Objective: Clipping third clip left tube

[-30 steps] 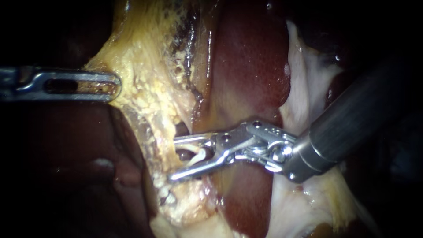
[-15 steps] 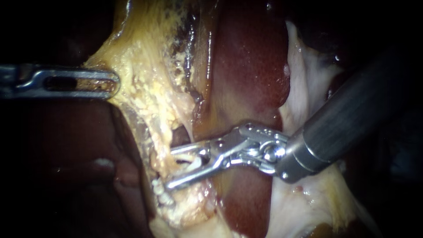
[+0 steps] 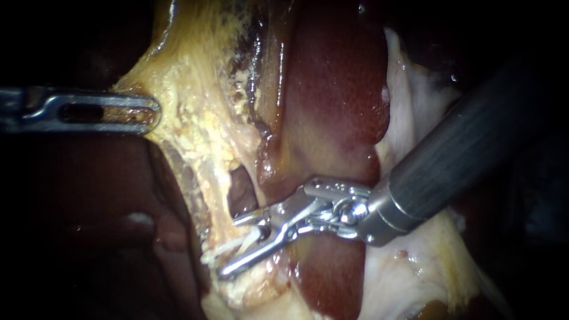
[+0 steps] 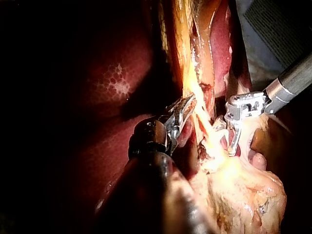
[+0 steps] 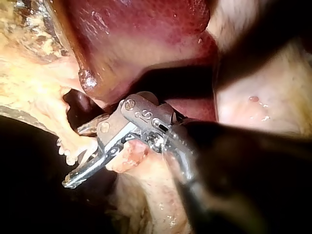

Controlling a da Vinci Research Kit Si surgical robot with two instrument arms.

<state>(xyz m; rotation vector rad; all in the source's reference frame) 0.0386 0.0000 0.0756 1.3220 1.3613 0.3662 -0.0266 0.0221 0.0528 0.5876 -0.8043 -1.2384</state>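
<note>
- My left instrument (image 3: 151, 112) has its jaws closed on the yellow fatty tissue (image 3: 178, 101) and pulls it sideways. I judge this keeps the stalk below taut, so its strands stand clear of the liver (image 3: 338, 89).
- That tension holds open a dark window (image 3: 240, 189). The pale strand along its left edge, which I take for the left tube (image 3: 220, 201), is thus free on both sides.
- My right instrument (image 3: 228, 248) reaches across the liver with its jaws apart. One lies on each side of the left tube just below the window, with a gap showing and nothing squeezed. It lies crosswise, probably so that a clip would sit square on the tube.
- A white strip (image 3: 240, 243) lies between those jaws. The endoscope view does not settle whether it is a clip or tissue.
- The right wrist view adds that the pale band drops into the open jaws and that the lower jaw's tip reaches beyond it.
- The left wrist view adds the left grip seen end-on, with the yellow strand pinched between the jaws and the right instrument just beside it across the stalk.
- I can make out the white knobbly ends of other clips at the tube's left edge, beside the jaws.
</note>
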